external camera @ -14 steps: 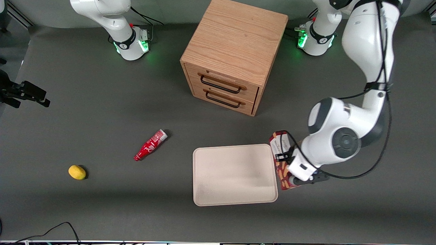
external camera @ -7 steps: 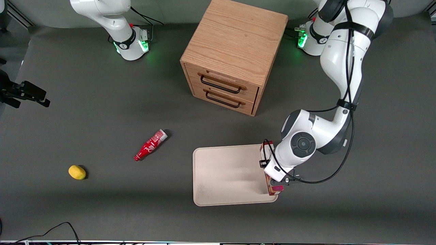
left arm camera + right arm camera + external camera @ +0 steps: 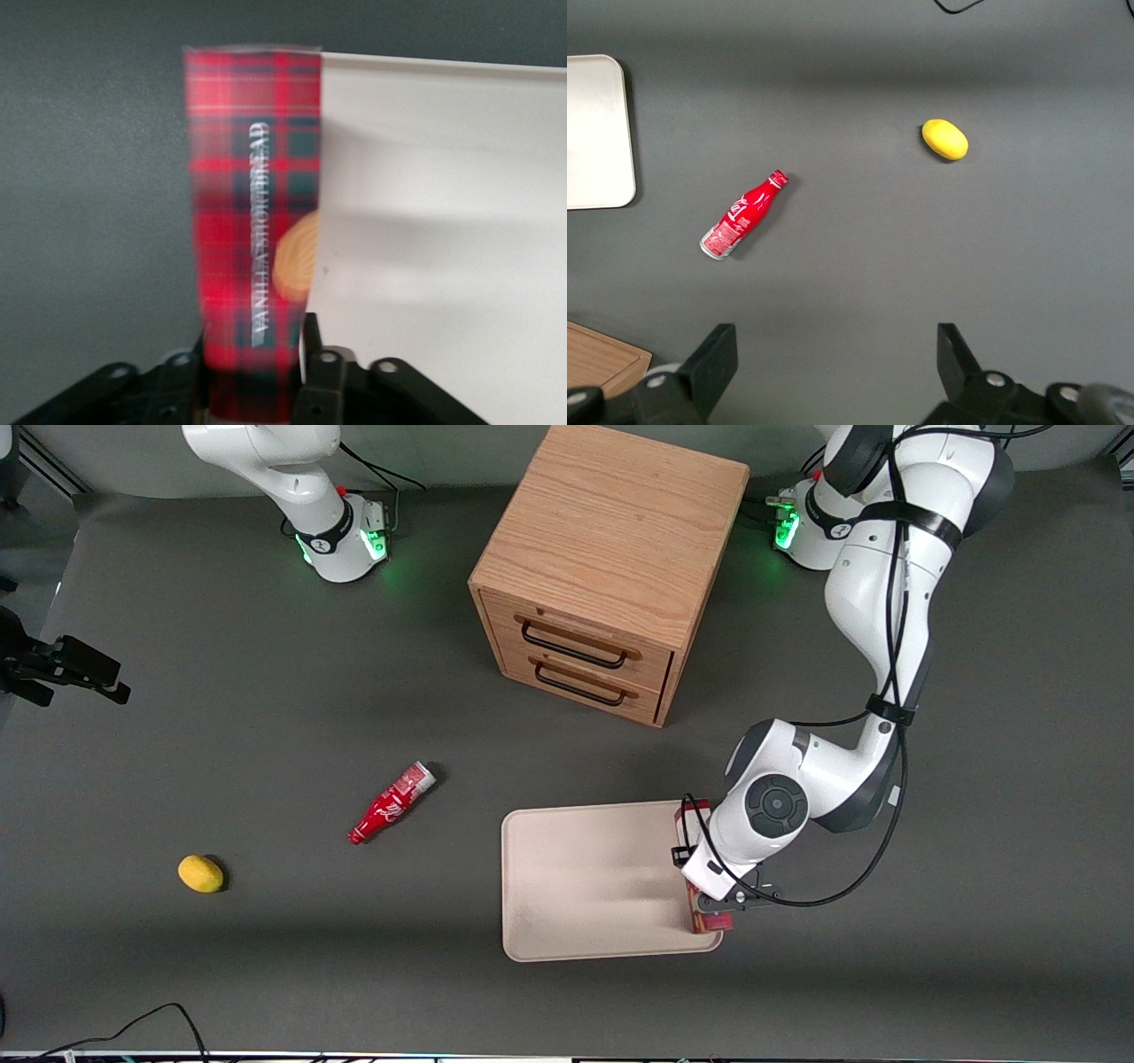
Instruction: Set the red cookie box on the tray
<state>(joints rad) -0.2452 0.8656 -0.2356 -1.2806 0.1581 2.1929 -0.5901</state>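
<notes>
left arm: elbow bent, wrist pointing down | tool [image 3: 709,908]: fingers [image 3: 324,372] clamped

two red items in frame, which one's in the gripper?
The plaid cookie box, clamped in the gripper over the tray edge. The red bottle lies loose on the table, toward the parked arm's end.

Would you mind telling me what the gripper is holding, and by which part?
The gripper is shut on the red cookie box, pinching its long sides near one end, over the tray's edge.
</notes>
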